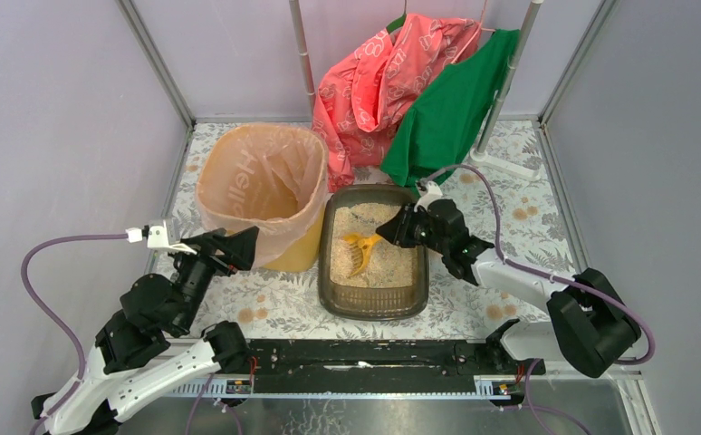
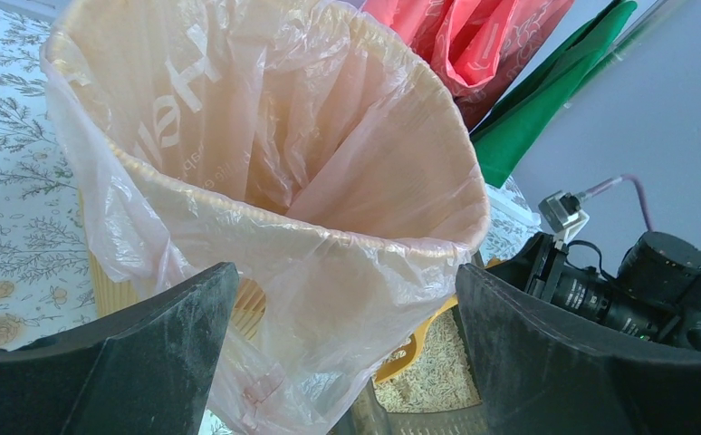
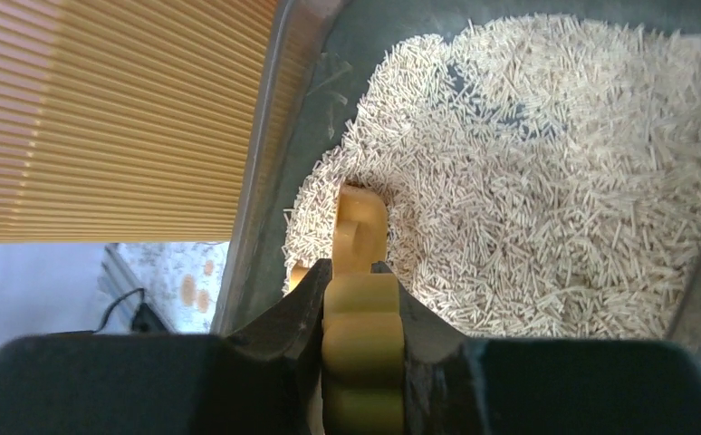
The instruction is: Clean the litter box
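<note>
Litter box (image 1: 370,301), seen from above: mid-table on the floral cover (image 1: 519,195), just right of the yellow bin (image 1: 298,255) with its peach liner (image 1: 238,195). Beige granules (image 1: 392,263) fill it. My right gripper (image 1: 392,232) reaches over its far right side, clamped on the handle of a yellow scoop (image 1: 361,250) whose blade lies in the granules. My left gripper (image 1: 244,246) sits at the bin's near wall, jaws spread wide, nothing in them.

Left wrist: both fingers (image 2: 148,358) frame the liner (image 2: 265,136) without pinching it. A corner of the litter box (image 2: 428,373) shows low between them.

Right wrist: jaws closed tight on the scoop handle (image 3: 361,227). Its tip is buried in the granules (image 3: 555,181) by the box's left wall (image 3: 283,163). The ribbed bin (image 3: 102,109) stands just beyond.
</note>
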